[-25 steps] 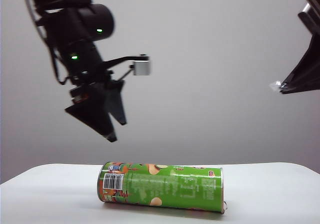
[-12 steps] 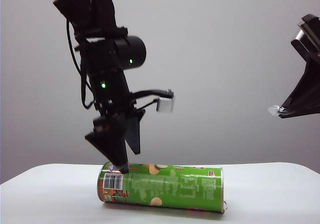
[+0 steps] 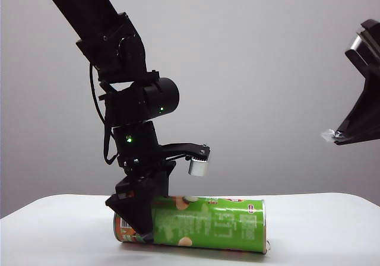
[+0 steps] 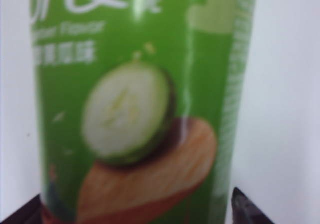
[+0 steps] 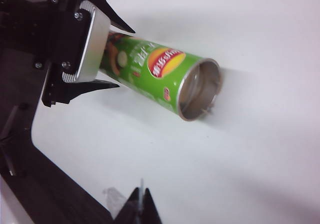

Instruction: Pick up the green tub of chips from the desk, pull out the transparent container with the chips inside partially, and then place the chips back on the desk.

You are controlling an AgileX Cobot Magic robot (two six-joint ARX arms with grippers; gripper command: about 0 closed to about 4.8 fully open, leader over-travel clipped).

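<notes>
The green tub of chips [image 3: 208,224] lies on its side on the white desk [image 3: 320,230], with its open silver-rimmed mouth [image 5: 200,91] at the right end. My left gripper [image 3: 145,227] is open and straddles the tub's left end, one finger on each side. The left wrist view is filled by the tub's green label [image 4: 135,109], with my left gripper [image 4: 137,211] spread wider than the tub. My right gripper [image 3: 335,138] hangs high at the right, shut on a thin clear film [image 5: 141,191]. Inside the mouth I cannot make out the transparent container or the chips.
The left arm's links and its small silver camera block [image 3: 198,165] hang just above the tub's middle. The desk's white top [image 5: 55,159] runs on below the tub in the right wrist view. Plain grey wall behind.
The left arm came down and to the right from well above the desk, and its open jaws now sit around the tub's left end. The right gripper has come down a little.
</notes>
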